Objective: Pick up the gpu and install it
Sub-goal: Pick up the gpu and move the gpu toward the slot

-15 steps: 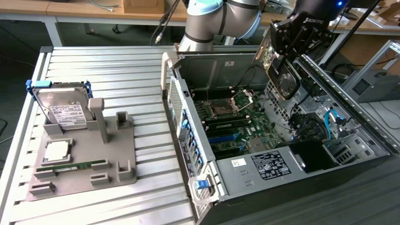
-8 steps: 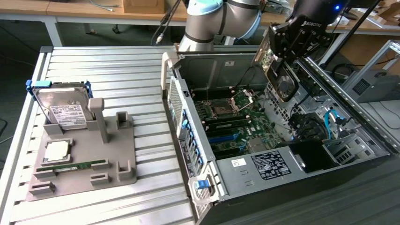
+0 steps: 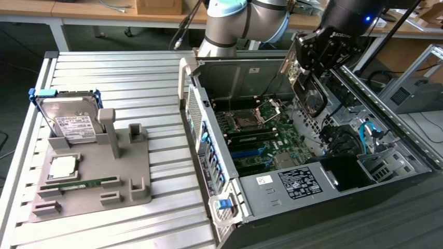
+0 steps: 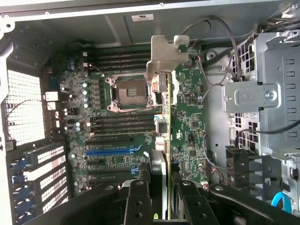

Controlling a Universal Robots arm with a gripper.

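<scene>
the pincer [image 4: 161, 199] hangs over the case [image 3: 229, 78] clamped on the gpu [image 4: 165, 56], whose edge needs squaring with the blue slot [image 4: 110, 151].

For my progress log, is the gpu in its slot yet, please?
Out: the tool holds the gpu in the air above the motherboard.

Case [image 3: 235, 78] lies open side up, so there's free room from above over the motherboard [image 4: 187, 122]. End effector [image 4: 161, 190] w/ gpu card [image 4: 161, 126] clamped hangs over mid board. Obstacles: drive cage [image 4: 255, 93] just beside, blue cables [image 3: 365, 135] near it, power supply [image 3: 298, 181] at one end, case walls all round. Bench [image 3: 124, 67] slats beside the case hold the parts tray [image 3: 132, 171], a small gap away.
</scene>
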